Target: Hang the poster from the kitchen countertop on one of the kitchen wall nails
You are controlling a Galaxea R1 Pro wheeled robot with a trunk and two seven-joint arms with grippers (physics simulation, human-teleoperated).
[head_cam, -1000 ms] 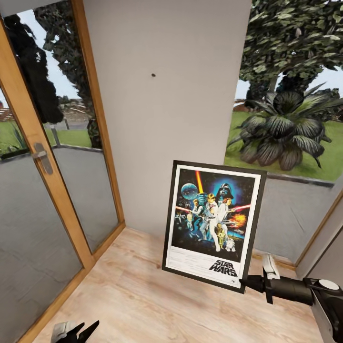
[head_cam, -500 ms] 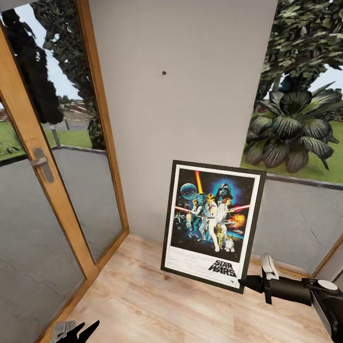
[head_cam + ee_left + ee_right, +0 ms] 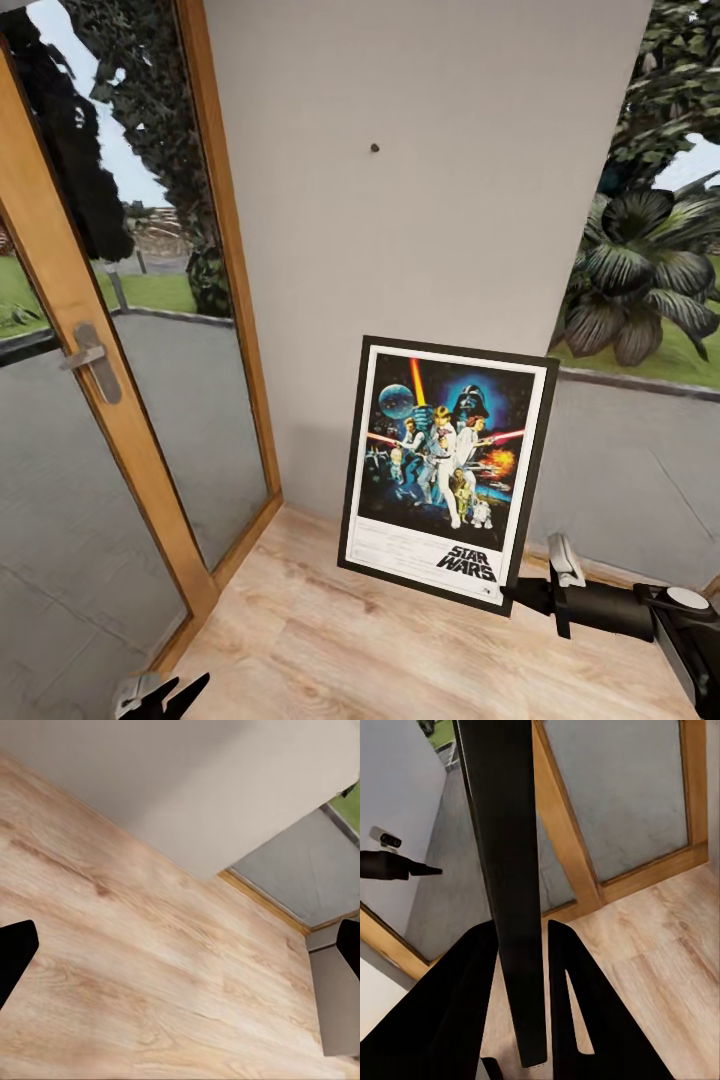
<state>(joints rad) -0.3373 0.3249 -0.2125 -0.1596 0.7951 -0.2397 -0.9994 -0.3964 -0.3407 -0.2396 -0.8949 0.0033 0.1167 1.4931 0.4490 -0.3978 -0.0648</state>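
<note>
Right now the right gripper (image 3: pixel 512 594) has its two dark fingers (image 3: pixel 574 1005) pressed against either face of the poster (image 3: pixel 447 470), pinching its black frame at the lower right corner. From the right wrist, the frame's edge (image 3: pixel 506 892) runs as a dark bar straight between the fingers. The poster is held off the floor, nearly upright with a slight tilt, its printed side facing the head camera and the "STAR WARS" lettering at the bottom.

Down at the lower left of the head view, the left gripper (image 3: pixel 165 693) hangs low over the wooden floor (image 3: pixel 350 650); from its wrist camera the fingertips (image 3: pixel 16 956) sit far apart at opposite edges of the picture, spread wide with nothing between them.

Behind the poster stands a pale grey wall (image 3: pixel 420 220), and well above the poster's top edge a small dark nail (image 3: pixel 374 148) sticks out of it. A wood-framed glass door (image 3: pixel 110 380) with a metal handle (image 3: pixel 92 358) lies to the left, and a window onto garden plants (image 3: pixel 640 270) to the right.
</note>
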